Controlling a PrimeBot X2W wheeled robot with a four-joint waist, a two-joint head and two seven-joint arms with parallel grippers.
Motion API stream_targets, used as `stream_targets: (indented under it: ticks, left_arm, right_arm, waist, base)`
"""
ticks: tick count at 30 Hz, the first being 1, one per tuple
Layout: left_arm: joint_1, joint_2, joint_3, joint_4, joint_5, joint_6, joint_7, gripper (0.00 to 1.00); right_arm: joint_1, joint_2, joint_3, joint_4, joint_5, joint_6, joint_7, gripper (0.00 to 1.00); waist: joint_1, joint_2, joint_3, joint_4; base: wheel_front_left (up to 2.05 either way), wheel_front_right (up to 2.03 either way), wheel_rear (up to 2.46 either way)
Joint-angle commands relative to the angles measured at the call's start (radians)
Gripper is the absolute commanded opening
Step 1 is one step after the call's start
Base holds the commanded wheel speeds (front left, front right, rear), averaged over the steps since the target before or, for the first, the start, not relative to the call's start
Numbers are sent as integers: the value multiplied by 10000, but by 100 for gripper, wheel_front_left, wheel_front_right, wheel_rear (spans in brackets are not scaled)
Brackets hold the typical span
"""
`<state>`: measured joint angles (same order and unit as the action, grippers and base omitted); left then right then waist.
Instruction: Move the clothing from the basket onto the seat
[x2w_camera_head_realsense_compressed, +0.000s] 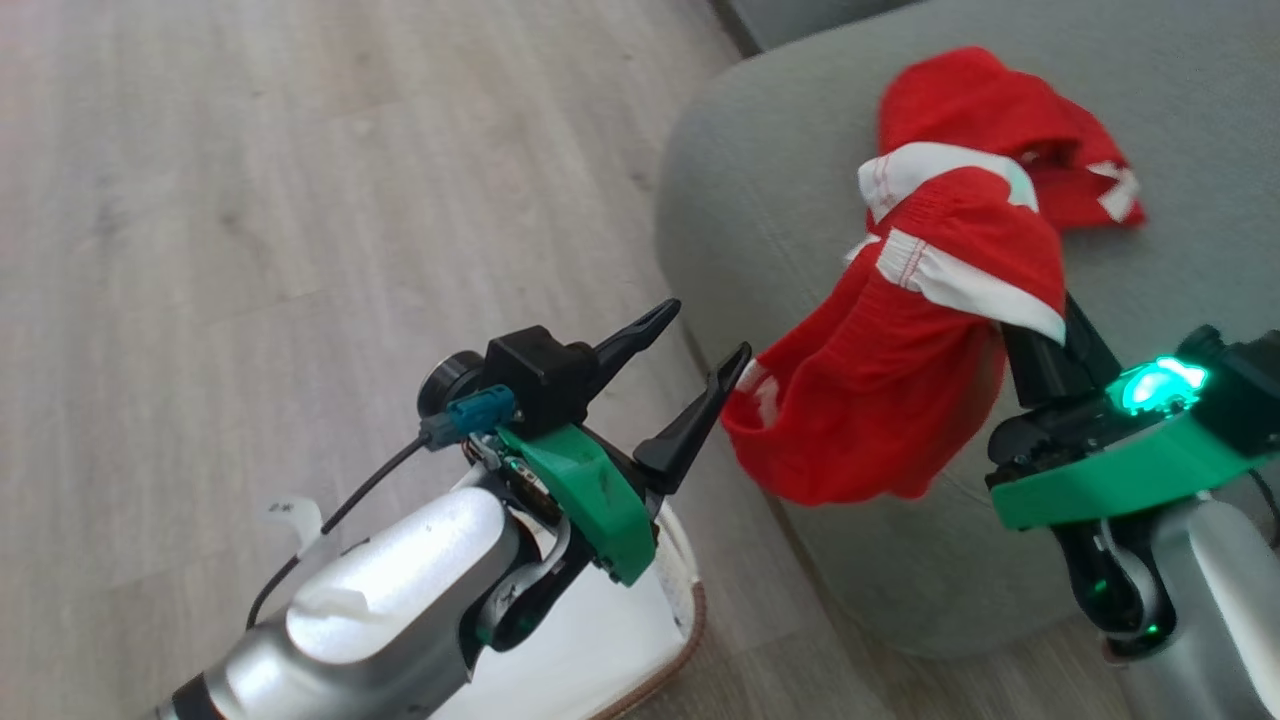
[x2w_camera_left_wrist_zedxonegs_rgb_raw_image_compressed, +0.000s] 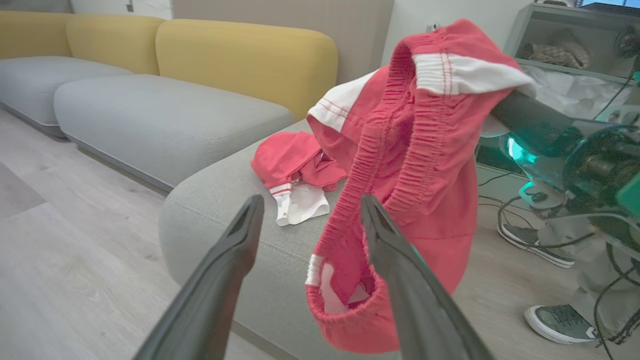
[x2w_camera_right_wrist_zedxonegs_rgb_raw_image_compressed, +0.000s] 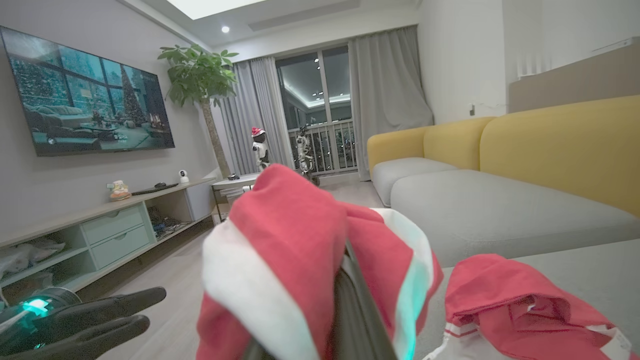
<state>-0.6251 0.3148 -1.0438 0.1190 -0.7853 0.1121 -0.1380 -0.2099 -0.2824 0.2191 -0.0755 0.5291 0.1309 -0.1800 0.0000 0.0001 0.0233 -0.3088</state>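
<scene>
Head view: one red garment hanging at the seat's edge, another lying on it.
Right gripper (x2w_camera_right_wrist_zedxonegs_rgb_raw_image_compressed: 350, 300) has its fingers closed on the held garment (x2w_camera_head_realsense_compressed: 900, 400), which droops beside the seat (x2w_camera_head_realsense_compressed: 760, 200). The second garment (x2w_camera_left_wrist_zedxonegs_rgb_raw_image_compressed: 285, 157) lies crumpled on the cushion. Left gripper (x2w_camera_head_realsense_compressed: 706, 330) is spread wide, empty, above the basket (x2w_camera_head_realsense_compressed: 697, 600).

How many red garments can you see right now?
2. One red garment lies crumpled on the seat; the other garment hangs from the right gripper over the seat's edge. The left arm hides much of the basket, so more could be inside.
</scene>
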Motion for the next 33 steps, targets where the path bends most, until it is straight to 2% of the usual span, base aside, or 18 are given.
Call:
stream_targets:
  ticks: [1,11,19,26,33]
  left_arm:
    - [-453,295,462,-332,116,33,-112,100]
    - [-611,340,454,-347,176,68,-83,100]
    - [-689,352,449,-325,169,74,-86,100]
    - [-1129,391,415,-586,370,39,22,100]
    - [-1576,578,372,-856,564,-7,307,100]
  right_arm:
    - [25,-45,14,-533,-64,-2,34,0]
    - [291,68,-245,-977,-185,-2,37,0]
    - [155,98,-535,-1361,17,-2,147,0]
    - [-1610,-875,-1217,-1074,518,-2,446,0]
    - [-3603,-1752,-1756,423,897,-2,410,0]
  waist:
    - [0,-1,159,-536]
    - [0,-1,406,-1415]
    - [0,-1,572,-1654]
    - [0,-1,1298,-1475]
    - [0,-1,2277,-1136]
  base:
    - [0,0,0]
    - [0,0,0]
    - [0,0,0]
    - [0,0,0]
    - [0,0,0]
